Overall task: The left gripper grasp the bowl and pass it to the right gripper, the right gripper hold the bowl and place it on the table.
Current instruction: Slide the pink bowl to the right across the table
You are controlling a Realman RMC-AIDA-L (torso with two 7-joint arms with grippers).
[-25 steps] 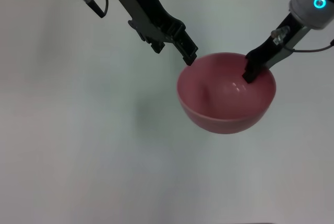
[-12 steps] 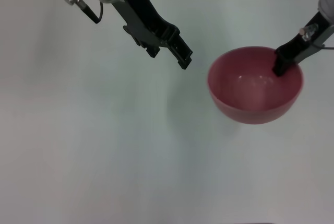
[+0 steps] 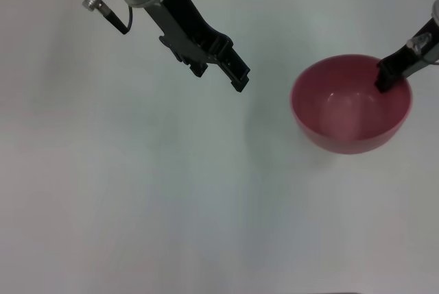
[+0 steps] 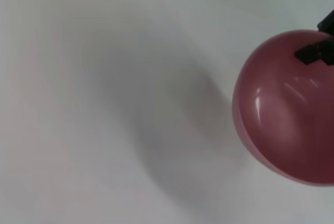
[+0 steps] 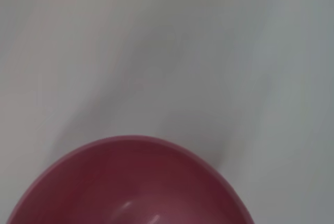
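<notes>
- while the white table fills nearly the whole head view, it shows as a plain matte surface, and a soft grey shadow lies on it in the left wrist view.
- next in size, the pink bowl sits at the robot's right side of the table, upright with its glossy inside facing up; whether its base touches the surface or hangs just above it cannot be told.
- the same bowl shows at the edge of the left wrist view, and its rim fills the lower part of the right wrist view.
- the left gripper, on the arm with the green ring, hangs over the middle of the table, well apart from the bowl and holding nothing; its fingers are parted.
- the right gripper reaches in from the right edge and is clamped on the bowl's far right rim, one black finger inside the wall.
</notes>
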